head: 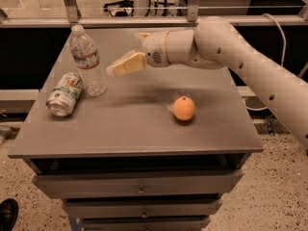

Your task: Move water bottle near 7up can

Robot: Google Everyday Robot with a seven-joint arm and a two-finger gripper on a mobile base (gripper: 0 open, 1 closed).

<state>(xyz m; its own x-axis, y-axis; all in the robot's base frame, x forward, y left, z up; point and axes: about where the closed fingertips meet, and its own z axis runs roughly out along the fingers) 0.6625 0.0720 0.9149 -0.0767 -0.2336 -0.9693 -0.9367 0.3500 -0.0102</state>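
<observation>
The water bottle stands upright at the back left of the grey table, clear with a white cap and a pale label. The 7up can lies on its side just left of the bottle's base, silver end facing the front, close to or touching it. My gripper hovers to the right of the bottle, a small gap away, and holds nothing. Its tan fingers point left toward the bottle and stand apart.
A round orange fruit sits right of the table's middle. My white arm reaches in from the right over the back of the table. Drawers are below the tabletop. A railing runs behind.
</observation>
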